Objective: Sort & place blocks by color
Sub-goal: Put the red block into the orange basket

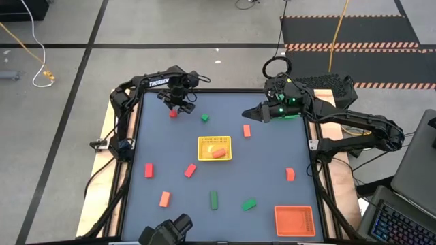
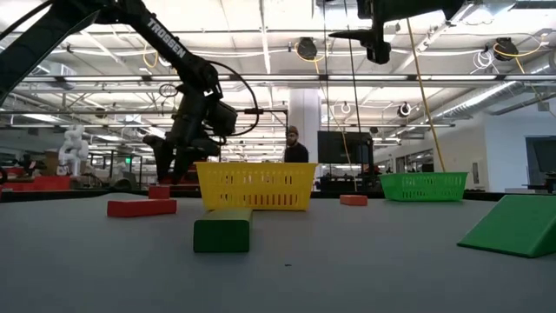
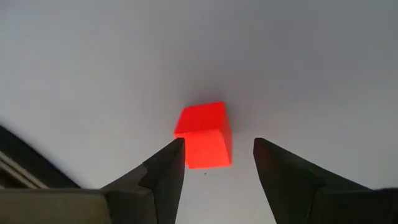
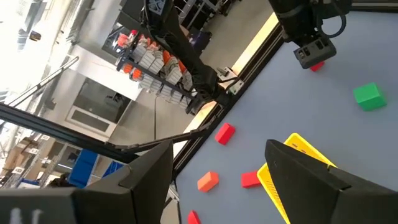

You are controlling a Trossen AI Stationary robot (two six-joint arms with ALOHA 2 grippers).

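A small red cube (image 3: 204,134) lies on the table near the far left (image 1: 173,113). My left gripper (image 3: 217,155) is open just above it, pointing down, one finger on each side of the cube; I see no touch. It also shows in the high view (image 1: 177,105) and the low view (image 2: 174,161). My right gripper (image 1: 248,114) is open and empty, held high over the far middle of the table (image 2: 375,43). Other red, orange-red and green blocks lie scattered on the table. One orange block (image 1: 218,153) lies in the yellow tray (image 1: 201,148).
A green cube (image 1: 204,118) and a red block (image 1: 246,131) lie near the grippers. Several blocks lie toward the near edge, among them a green bar (image 1: 214,199). An orange tray (image 1: 294,220) stands at the near right and a green tray (image 2: 424,185) at the far right. A person stands beyond the table.
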